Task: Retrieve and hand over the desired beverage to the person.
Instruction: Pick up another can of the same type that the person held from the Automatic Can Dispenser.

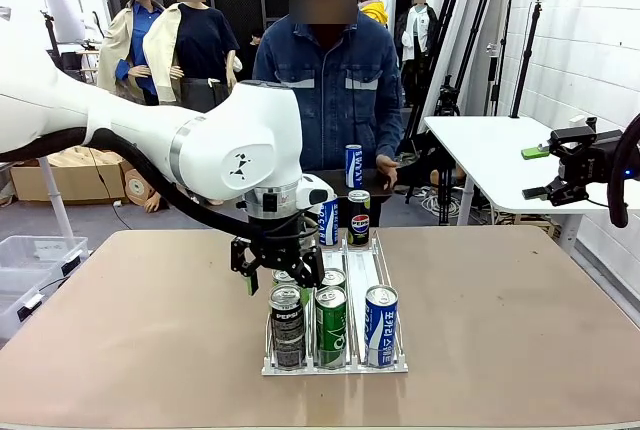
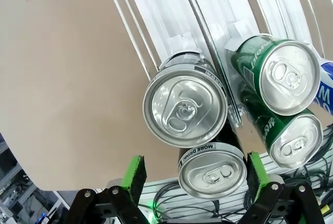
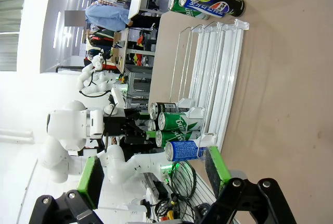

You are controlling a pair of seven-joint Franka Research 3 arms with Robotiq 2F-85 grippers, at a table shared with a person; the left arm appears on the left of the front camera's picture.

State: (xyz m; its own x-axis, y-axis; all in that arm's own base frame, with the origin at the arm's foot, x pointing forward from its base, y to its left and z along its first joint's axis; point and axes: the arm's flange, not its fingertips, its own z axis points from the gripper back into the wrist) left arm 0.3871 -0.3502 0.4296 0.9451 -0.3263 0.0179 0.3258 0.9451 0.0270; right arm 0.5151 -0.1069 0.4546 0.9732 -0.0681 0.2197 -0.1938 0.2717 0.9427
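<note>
Hovering left gripper (image 2: pixel 196 178): jaws wide, poised top-down over the left lane of the rack (image 1: pixel 335 368). Its green pads flank a black cola can (image 2: pixel 212 173) without touching it.
Rack: three lanes hold the cans upright in rows, the nearest being black, a green can (image 1: pixel 331 322) and a blue can (image 1: pixel 381 322).
Person (image 1: pixel 335 80): standing at the far side, placed to receive a drink. Which one is wanted cannot be told.
Right gripper (image 3: pixel 156 174): wide, empty, well apart from the rack.

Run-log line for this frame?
left gripper: open, above black can in rack | right gripper: open, empty, aside | person: at far side
</note>
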